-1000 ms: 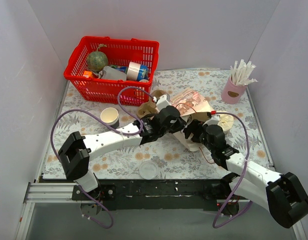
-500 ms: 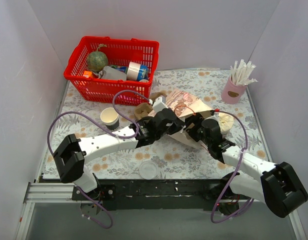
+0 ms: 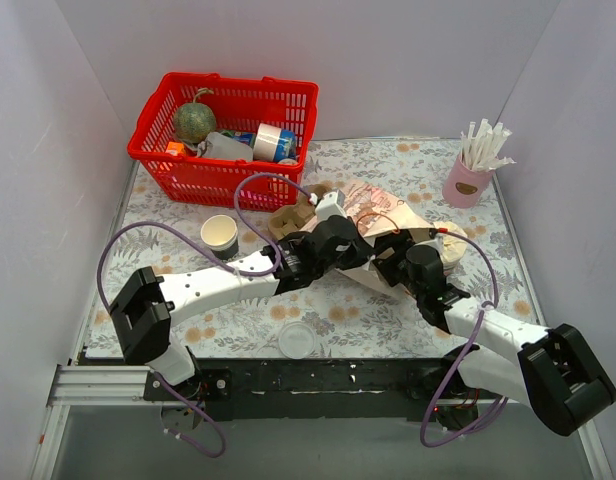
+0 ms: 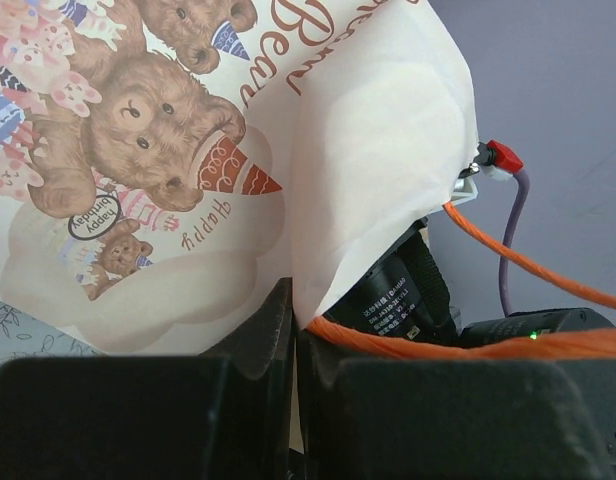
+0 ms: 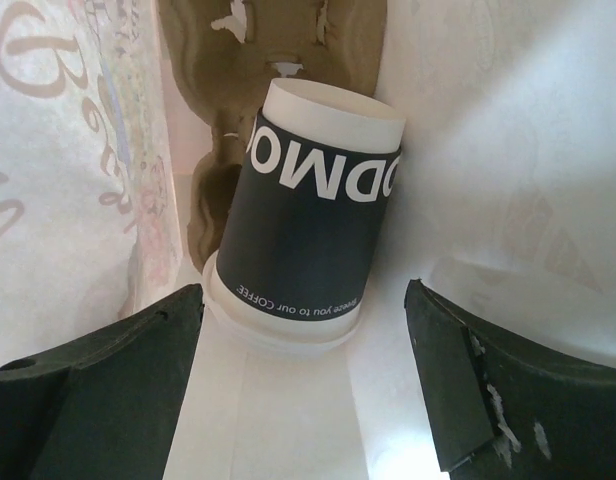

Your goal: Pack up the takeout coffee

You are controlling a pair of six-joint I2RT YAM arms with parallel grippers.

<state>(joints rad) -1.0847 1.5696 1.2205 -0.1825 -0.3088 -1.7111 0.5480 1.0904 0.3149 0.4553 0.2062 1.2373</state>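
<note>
The takeout coffee [image 5: 306, 225] lies on its side inside a white paper bag [image 3: 380, 208], its lid end towards my right gripper [image 5: 303, 295]. That gripper is open: its jaws stand either side of the lid, with a gap on the right. In the top view the right gripper [image 3: 391, 250] reaches into the bag's mouth. My left gripper [image 4: 293, 315] is shut on the bag's edge and holds the mouth open. The bear-printed bag [image 4: 168, 150] fills the left wrist view. In the top view the left gripper [image 3: 360, 258] sits at the bag's near edge.
A brown pulp cup carrier [image 5: 223, 70] lies beyond the cup and shows beside the bag [image 3: 291, 216]. There is a red basket [image 3: 188, 175] of goods at the back left and a cream cup [image 3: 219, 233] with a dark sleeve. A clear lid [image 3: 296, 340] lies near the front. A white tub [image 3: 451, 243] and a pink straw holder [image 3: 467, 182] stand on the right.
My right arm has pushed forward and left into the bag's mouth, and its jaws have widened slightly. The left arm has shifted a little with the bag's edge still pinched.
</note>
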